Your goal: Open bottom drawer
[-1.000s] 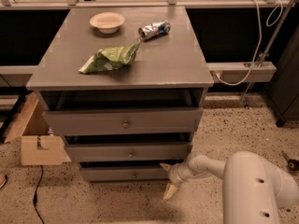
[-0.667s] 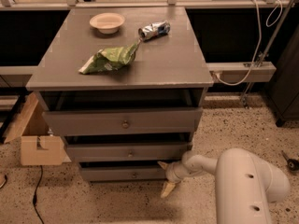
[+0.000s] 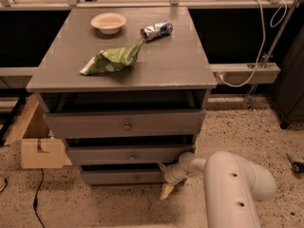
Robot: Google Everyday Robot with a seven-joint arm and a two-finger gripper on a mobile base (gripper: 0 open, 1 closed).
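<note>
The grey cabinet [image 3: 123, 70] has three drawers. The bottom drawer [image 3: 111, 176] is the lowest and shortest front, with a small round knob [image 3: 136, 178] and a dark gap above it. My gripper [image 3: 163, 179] is low at the right end of that front, to the right of the knob. It is open: one tan finger [image 3: 161, 166] points up at the drawer's top edge, the other reaches down toward the floor. My white arm [image 3: 228, 184] comes in from the lower right.
A bowl [image 3: 109, 22], a crushed can [image 3: 156, 30] and a green chip bag [image 3: 110, 61] lie on the cabinet top. A cardboard box [image 3: 35, 144] stands left of the cabinet. A cable lies on the speckled floor at left.
My arm has shifted left and closer to the cabinet, bringing the gripper up against the right end of the bottom drawer front. The drawers have not moved.
</note>
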